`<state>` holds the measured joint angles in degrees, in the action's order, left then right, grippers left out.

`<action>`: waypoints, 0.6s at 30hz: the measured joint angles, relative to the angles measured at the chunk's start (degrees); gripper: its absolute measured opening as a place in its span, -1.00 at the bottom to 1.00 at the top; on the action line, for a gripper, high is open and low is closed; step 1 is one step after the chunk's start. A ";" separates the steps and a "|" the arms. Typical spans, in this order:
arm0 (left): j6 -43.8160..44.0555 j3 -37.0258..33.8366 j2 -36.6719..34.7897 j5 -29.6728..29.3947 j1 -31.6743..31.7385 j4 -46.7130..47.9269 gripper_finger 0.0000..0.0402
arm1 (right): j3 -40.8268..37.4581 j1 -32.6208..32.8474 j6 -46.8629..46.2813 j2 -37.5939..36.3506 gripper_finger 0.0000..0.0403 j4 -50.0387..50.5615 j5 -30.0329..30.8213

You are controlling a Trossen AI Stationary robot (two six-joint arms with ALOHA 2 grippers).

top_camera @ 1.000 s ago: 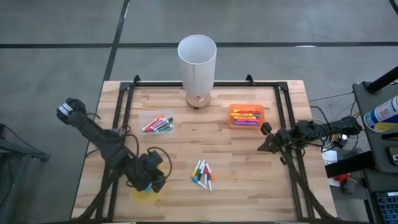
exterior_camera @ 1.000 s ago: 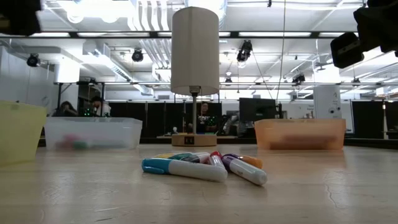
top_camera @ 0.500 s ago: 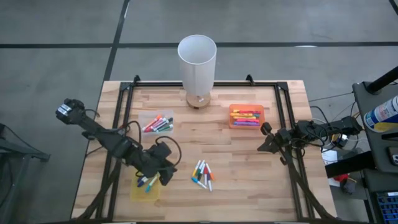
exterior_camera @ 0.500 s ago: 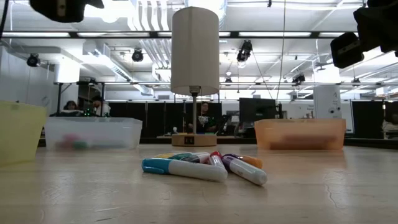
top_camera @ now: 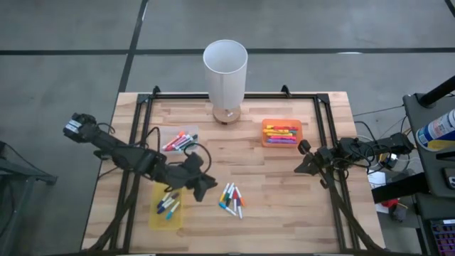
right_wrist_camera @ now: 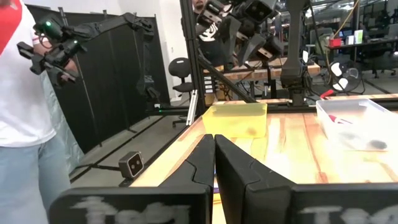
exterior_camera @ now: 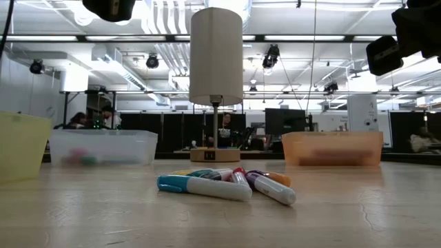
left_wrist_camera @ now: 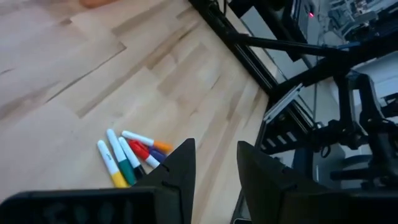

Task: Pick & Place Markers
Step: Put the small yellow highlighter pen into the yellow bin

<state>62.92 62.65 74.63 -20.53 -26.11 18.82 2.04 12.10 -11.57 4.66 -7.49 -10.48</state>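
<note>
Wooden desk [top_camera: 213, 153] fills mid-frame — loose markers [top_camera: 232, 198] lie just below centre. Left claw [top_camera: 204, 183], spread and empty, hovers beside them; it should drop squarely over one pen. Right claw [top_camera: 304, 162] waits pressed together at right.

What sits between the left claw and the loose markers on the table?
Nothing: the high view shows bare wood between the left gripper and the loose markers.

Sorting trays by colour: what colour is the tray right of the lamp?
Orange tray, holding markers; clearest in the high view.
</note>
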 joint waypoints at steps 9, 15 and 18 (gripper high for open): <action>0.64 -0.02 0.02 2.00 0.19 -1.01 -0.45 | 0.00 0.00 0.00 0.00 -0.96 0.00 0.00; 1.71 -0.07 0.02 1.98 0.25 -1.41 -0.45 | -0.02 -0.02 0.00 -0.01 -0.96 0.00 0.00; 1.72 -0.07 0.02 1.98 0.25 -1.46 -0.45 | -0.01 0.00 0.01 0.00 -0.96 0.00 0.00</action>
<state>64.64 62.59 74.65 -18.55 -25.87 17.37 2.03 12.10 -11.57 4.65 -7.49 -10.48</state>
